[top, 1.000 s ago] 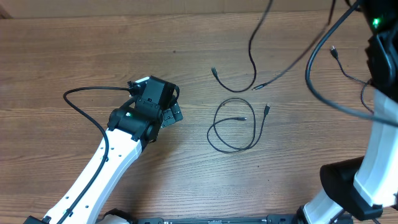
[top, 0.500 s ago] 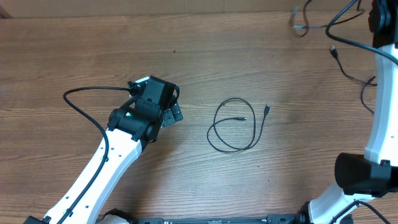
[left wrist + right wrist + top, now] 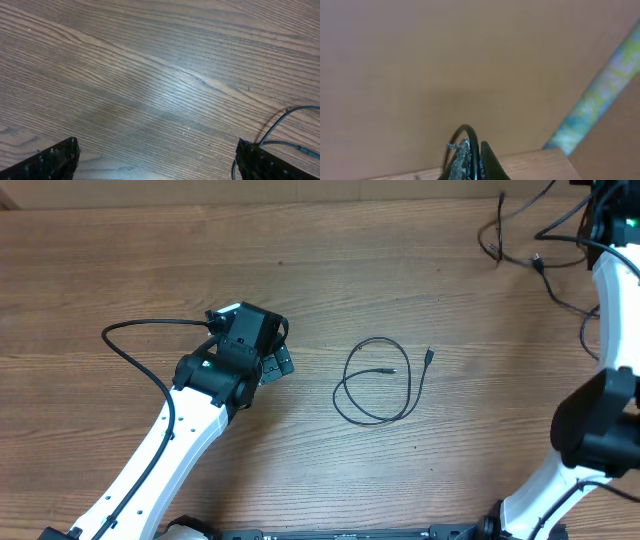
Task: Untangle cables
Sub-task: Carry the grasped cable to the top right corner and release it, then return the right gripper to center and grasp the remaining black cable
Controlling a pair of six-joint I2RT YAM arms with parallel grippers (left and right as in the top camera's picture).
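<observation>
The left hand (image 3: pixel 156 150) hovers low over the wooden surface (image 3: pixel 120 260), its fingers (image 3: pixel 55 159) spread wide with only bare wood between them, touching nothing. Just to its right a coiled cable (image 3: pixel 380 385) lies loose on the surface, both plug ends free; part of it shows at the edge of the left wrist view. At the far right the right hand (image 3: pixel 474 152) is raised off the surface, pinched tight on a thin black cord (image 3: pixel 469 132). Blurred cord strands (image 3: pixel 492 242) hang near the top right corner.
</observation>
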